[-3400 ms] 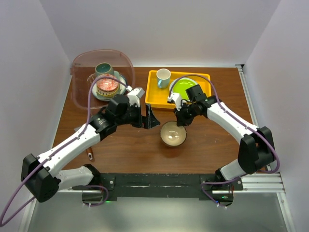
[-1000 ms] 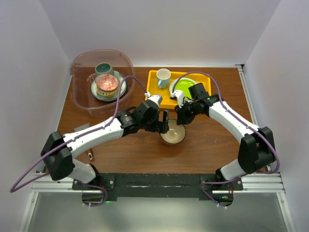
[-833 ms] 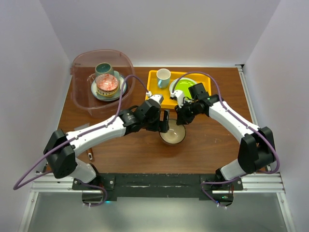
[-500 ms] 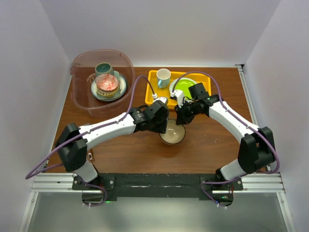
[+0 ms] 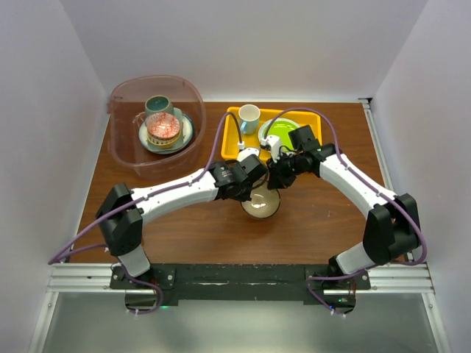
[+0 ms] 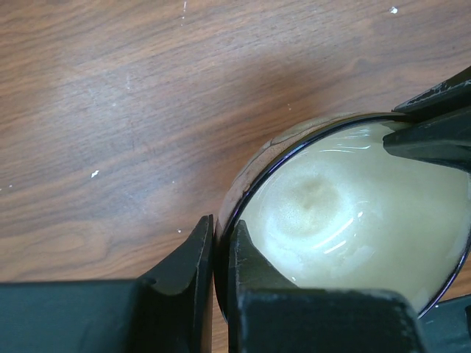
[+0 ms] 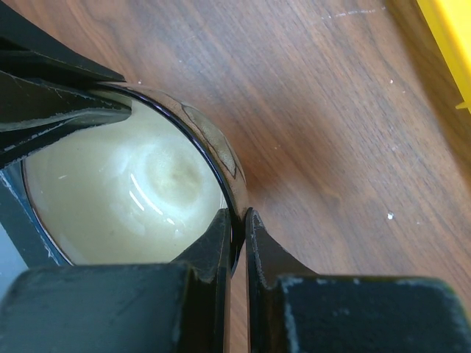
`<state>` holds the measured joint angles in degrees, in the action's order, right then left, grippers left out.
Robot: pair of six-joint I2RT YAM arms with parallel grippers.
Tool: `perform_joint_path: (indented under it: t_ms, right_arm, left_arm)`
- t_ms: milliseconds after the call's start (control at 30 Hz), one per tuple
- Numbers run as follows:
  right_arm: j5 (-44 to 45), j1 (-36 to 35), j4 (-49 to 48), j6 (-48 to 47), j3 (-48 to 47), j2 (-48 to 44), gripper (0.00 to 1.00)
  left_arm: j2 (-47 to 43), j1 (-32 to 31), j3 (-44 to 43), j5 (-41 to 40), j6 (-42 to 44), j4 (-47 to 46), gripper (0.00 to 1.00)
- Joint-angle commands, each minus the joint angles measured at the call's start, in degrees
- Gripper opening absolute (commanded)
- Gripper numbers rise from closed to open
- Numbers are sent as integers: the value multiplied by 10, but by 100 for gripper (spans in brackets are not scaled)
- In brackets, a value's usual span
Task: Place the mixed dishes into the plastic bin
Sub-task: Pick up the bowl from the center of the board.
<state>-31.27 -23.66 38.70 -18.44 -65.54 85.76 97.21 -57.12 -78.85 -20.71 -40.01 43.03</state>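
A brown bowl (image 5: pixel 262 204) with a cream inside is held up above the table's middle. My left gripper (image 5: pixel 251 188) is shut on its rim, one finger inside and one outside; the left wrist view shows the bowl (image 6: pixel 346 213) pinched at the gripper (image 6: pixel 221 235). My right gripper (image 5: pixel 277 182) is shut on the opposite rim, seen as the bowl (image 7: pixel 125 198) clamped at the gripper (image 7: pixel 238 224). The plastic bin (image 5: pixel 124 151) stands at the back left. Inside it are a teal mug (image 5: pixel 158 105) and a patterned bowl (image 5: pixel 163 127) resting on a plate (image 5: pixel 185 134).
A yellow tray (image 5: pixel 234 143) at the back centre holds a small white cup (image 5: pixel 249 118) and a lime-green plate (image 5: pixel 281 131). A small dark object (image 5: pixel 137 237) lies near the front left of the table.
My left arm reached right to the bowl and its gripper closed on the rim. The right gripper kept its grip on the other side.
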Motion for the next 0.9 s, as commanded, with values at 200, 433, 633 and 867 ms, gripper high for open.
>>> perform_joint_path:
  t_ms: [200,433,633,867]
  right_arm:
    - [-120,0,2,-31,-35,-34,28]
    - [-158,1,32,-76,-50,-44,73]
    - [-169,1,52,-110,-62,-62,88]
    - [-199,3,81,-144,-70,-63,90]
  left_arm:
    - [-73,-5,15,-38,45,-23,0]
    - [-108,19,25,-55,73,-14,0]
    - [-153,51,33,-57,103,-15,0]
    - [-200,100,27,-43,149,-15,0]
